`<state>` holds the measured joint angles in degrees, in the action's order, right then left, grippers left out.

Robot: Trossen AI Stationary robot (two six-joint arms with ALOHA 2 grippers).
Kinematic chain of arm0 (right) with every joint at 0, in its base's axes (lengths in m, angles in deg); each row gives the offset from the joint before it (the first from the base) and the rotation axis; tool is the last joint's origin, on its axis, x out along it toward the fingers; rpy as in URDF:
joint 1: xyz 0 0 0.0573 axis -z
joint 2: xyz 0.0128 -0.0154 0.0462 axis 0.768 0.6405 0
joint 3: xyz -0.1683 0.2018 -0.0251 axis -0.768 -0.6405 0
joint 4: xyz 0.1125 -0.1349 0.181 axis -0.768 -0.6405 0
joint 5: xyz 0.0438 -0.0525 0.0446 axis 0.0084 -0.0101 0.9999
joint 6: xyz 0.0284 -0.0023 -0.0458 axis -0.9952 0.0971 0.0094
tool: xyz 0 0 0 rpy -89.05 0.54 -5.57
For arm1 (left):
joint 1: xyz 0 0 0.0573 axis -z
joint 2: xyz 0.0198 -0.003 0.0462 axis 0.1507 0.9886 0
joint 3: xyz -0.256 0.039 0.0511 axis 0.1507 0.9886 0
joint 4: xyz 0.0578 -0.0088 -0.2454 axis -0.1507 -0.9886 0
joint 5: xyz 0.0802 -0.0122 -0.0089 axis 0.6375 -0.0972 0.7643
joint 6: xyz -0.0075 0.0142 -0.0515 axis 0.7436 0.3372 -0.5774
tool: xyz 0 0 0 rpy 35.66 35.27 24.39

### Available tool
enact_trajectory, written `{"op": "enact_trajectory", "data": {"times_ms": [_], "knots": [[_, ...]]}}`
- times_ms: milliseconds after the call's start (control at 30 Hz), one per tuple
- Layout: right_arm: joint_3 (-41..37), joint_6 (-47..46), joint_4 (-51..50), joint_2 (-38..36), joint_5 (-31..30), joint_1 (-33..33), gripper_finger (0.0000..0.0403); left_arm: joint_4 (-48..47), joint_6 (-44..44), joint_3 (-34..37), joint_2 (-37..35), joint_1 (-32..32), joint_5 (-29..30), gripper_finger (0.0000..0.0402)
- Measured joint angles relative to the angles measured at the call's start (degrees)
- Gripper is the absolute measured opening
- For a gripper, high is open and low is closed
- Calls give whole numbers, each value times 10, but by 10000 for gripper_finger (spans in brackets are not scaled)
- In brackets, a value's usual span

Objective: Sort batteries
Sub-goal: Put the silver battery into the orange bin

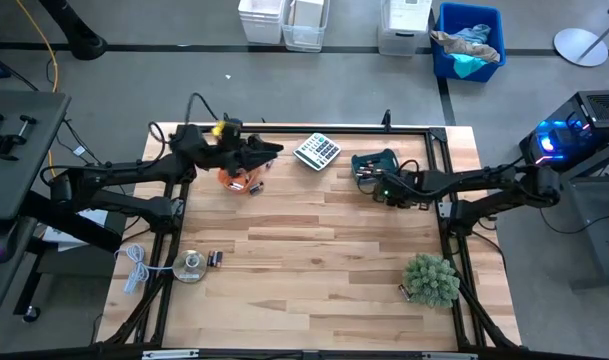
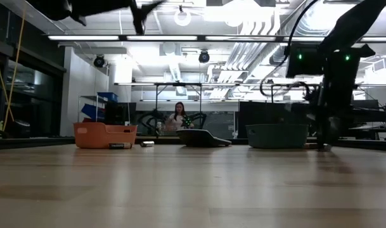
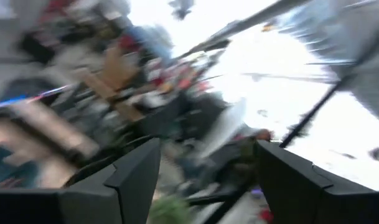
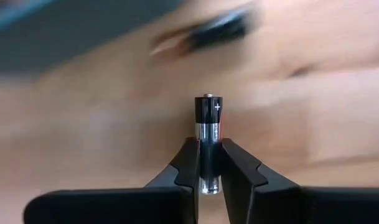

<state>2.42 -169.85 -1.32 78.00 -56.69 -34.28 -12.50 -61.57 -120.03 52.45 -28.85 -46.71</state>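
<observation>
My right gripper [image 4: 206, 146] is shut on a black and silver battery [image 4: 206, 115]. It stands low over the table beside the teal bowl [image 1: 374, 163], as the low view [image 2: 324, 136] shows. One more battery [image 4: 220, 30] lies blurred on the wood beyond it. My left gripper [image 3: 208, 149] is open and empty, raised over the orange bowl [image 1: 234, 178], with fingers toward the room. Loose batteries lie beside the orange bowl [image 1: 254, 186] and near the disc [image 1: 214, 258]. My right gripper pinches the battery's lower body [image 4: 206, 138] between its two fingers. The battery lies along the fingers, and its plus end [image 4: 206, 98] sticks out past the fingertips. The fingers come from above, pointing down. Whether that end touches the table cannot be told.
A grey calculator [image 1: 317, 150] lies between the two bowls at the far edge. A round clear-and-metal disc [image 1: 191, 268] and a white cable [image 1: 134, 268] sit near the left front. A green plant [image 1: 431, 280] stands at the right front. Bare wood fills the middle.
</observation>
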Motion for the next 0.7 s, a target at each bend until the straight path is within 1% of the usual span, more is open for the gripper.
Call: {"op": "enact_trajectory", "data": {"times_ms": [67,167,233,300,400,467,600,700], "knots": [[8,40,40,-13,25,-25,31,71,-19,0,-1,0,-22,246],[35,99,169,-24,47,-63,31,190,-40,0,-2,0,-24,246],[56,115,255,-11,52,-79,31,257,-45,0,-2,0,-13,246],[82,117,328,23,58,-80,31,305,-45,0,-2,0,-2,246],[145,147,388,112,74,-70,31,340,-65,-1,-5,0,17,246],[209,175,404,190,111,-63,31,344,-74,-1,-7,1,19,246],[387,251,416,352,192,-47,31,342,-74,-1,-10,10,24,246],[528,271,412,452,234,-35,31,342,-81,-1,-10,14,24,246]]}}
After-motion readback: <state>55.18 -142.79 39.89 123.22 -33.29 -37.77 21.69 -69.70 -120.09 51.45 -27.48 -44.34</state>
